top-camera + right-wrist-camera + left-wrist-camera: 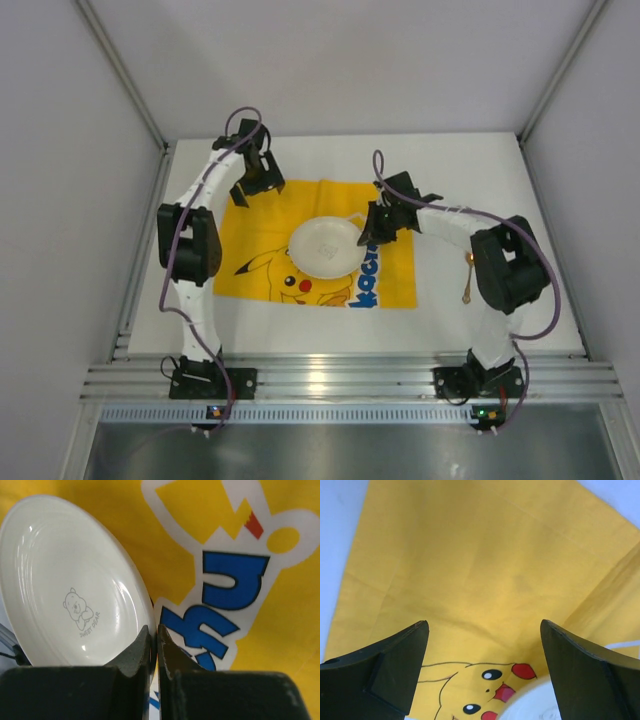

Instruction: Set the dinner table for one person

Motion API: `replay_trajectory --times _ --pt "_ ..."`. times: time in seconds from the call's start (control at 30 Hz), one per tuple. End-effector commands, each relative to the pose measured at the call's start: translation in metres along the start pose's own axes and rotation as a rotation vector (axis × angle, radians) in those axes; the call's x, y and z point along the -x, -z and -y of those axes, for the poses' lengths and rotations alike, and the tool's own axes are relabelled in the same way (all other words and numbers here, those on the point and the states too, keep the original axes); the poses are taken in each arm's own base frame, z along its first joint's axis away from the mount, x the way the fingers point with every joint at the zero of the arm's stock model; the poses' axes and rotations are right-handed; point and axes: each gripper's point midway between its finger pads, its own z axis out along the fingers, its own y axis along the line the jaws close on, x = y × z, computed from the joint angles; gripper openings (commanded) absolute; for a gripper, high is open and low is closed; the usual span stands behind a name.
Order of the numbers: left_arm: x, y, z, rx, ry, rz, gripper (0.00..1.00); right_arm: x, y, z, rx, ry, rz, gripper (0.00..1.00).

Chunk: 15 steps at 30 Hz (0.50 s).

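Note:
A yellow Pikachu-print mat (pixel 265 225) lies spread on the white dinner table (pixel 450 165). A white plate (pixel 325 247) with a small bear print (pixel 75 580) is over the middle of the mat. My right gripper (pixel 373 228) (pixel 154 627) is shut on the plate's right rim, one finger inside the rim and one outside. In the right wrist view the plate looks tilted. My left gripper (pixel 247 186) (pixel 484 625) hangs wide open over the mat's far left part with nothing between its fingers; the plate's edge (pixel 535 705) shows low in its view.
A gold-coloured spoon (pixel 467 276) lies on the bare table right of the mat, beside my right arm. A ribbed aluminium rail (pixel 350 380) runs along the near edge, carrying both arm bases. Grey walls close in the left, back and right.

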Motion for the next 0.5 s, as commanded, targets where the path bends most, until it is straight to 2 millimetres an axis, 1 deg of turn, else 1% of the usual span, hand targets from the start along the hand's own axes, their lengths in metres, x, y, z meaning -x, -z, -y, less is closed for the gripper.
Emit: replay_trajectory --times 0.0,0.03,0.07,0.1,0.13,0.17,0.2,0.23,0.27,0.3,0.33,0.37,0.43,0.47 --pt "-0.002 0.037 -0.010 0.020 -0.045 0.049 0.99 0.055 -0.004 -0.041 0.110 0.049 0.126 0.00" --pt "-0.006 0.036 -0.015 0.029 -0.055 0.042 0.99 0.061 -0.012 -0.044 0.115 0.054 0.130 0.00" --pt "-0.008 0.040 -0.020 0.037 -0.057 0.041 0.99 0.065 -0.016 -0.046 0.117 0.059 0.135 0.00" --pt "-0.020 0.033 -0.029 0.062 -0.064 0.009 0.99 0.073 -0.017 -0.051 0.121 0.069 0.150 0.00" --pt "-0.027 0.030 -0.034 0.076 -0.065 -0.007 0.98 0.071 -0.024 -0.050 0.115 0.072 0.140 0.00" --pt "-0.030 0.031 -0.038 0.078 -0.063 -0.007 0.99 0.073 -0.027 -0.051 0.110 0.076 0.144 0.00" --pt "-0.046 0.023 -0.048 0.100 -0.067 -0.044 0.99 0.074 -0.030 -0.050 0.101 0.085 0.147 0.00" --pt "-0.052 0.022 -0.052 0.103 -0.067 -0.052 0.98 0.072 -0.034 -0.052 0.091 0.112 0.145 0.00" --pt "-0.055 0.025 -0.054 0.095 -0.062 -0.047 0.98 0.073 -0.037 -0.048 0.053 0.125 0.157 0.00" --pt "-0.065 0.020 -0.059 0.102 -0.063 -0.064 0.98 0.066 -0.041 -0.047 0.025 0.157 0.140 0.00" --pt "-0.068 0.021 -0.061 0.100 -0.063 -0.065 0.98 0.063 -0.044 -0.043 0.001 0.170 0.137 0.00" --pt "-0.069 0.024 -0.062 0.096 -0.062 -0.061 0.98 0.061 -0.046 -0.039 -0.029 0.177 0.139 0.07" --pt "-0.071 0.025 -0.065 0.103 -0.068 -0.063 0.98 0.050 -0.055 -0.034 -0.057 0.194 0.113 0.21" --pt "-0.070 0.026 -0.065 0.103 -0.068 -0.060 0.98 0.047 -0.058 -0.032 -0.063 0.194 0.104 0.38"
